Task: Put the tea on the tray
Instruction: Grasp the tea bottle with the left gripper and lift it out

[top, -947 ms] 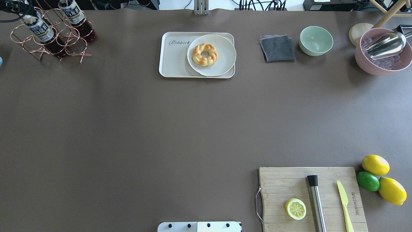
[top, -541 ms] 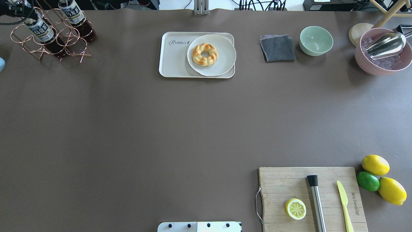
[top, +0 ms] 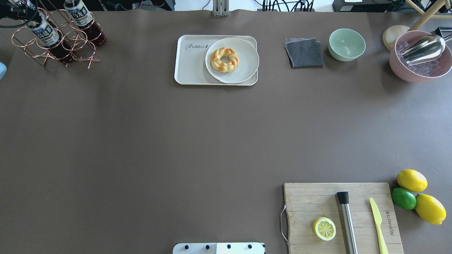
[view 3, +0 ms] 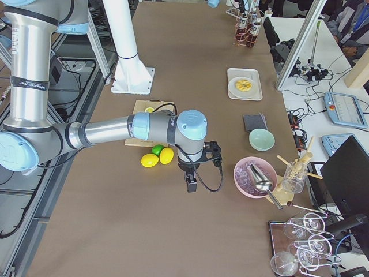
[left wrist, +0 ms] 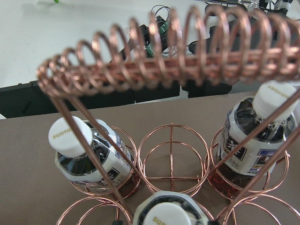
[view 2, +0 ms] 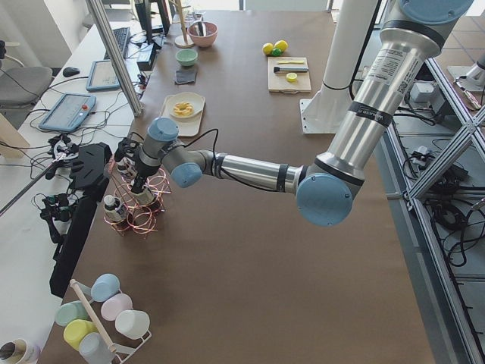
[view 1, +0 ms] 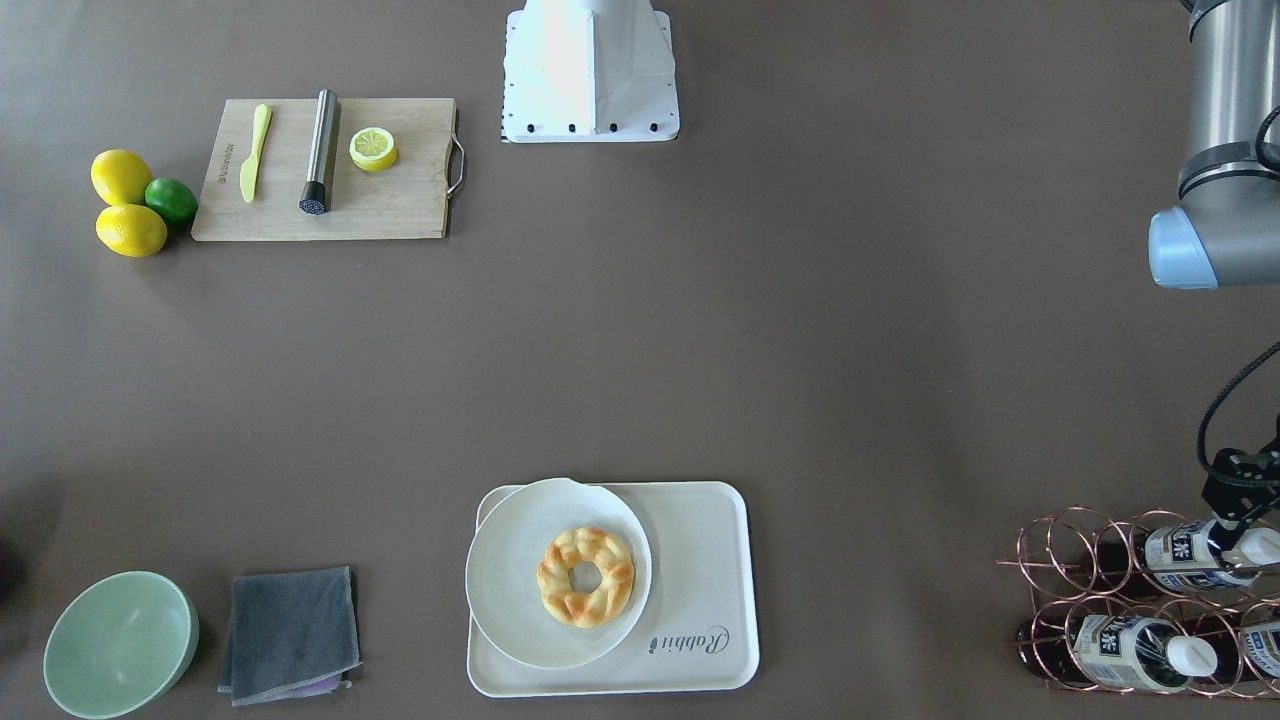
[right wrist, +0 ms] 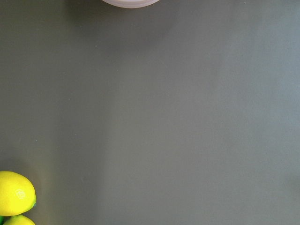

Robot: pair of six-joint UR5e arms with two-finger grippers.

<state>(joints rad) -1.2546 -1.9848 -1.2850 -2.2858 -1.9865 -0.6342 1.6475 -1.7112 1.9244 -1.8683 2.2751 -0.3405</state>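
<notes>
Left end effector (view 1: 1240,505) is poised at the white cap of the tea (view 1: 1188,555), and it is not yet clamped on that cap but merely parted around it. The tea is held upright in a copper wire rack (left wrist: 178,60), its long axis vertical and its cap just ahead of this end effector. The tray (view 1: 700,560) lies well apart toward the robot's right, with its bare strip on the nearer side. The right end effector (view 3: 190,186), which is empty but whose opening state cannot be told, is far more distant from the tea.
</notes>
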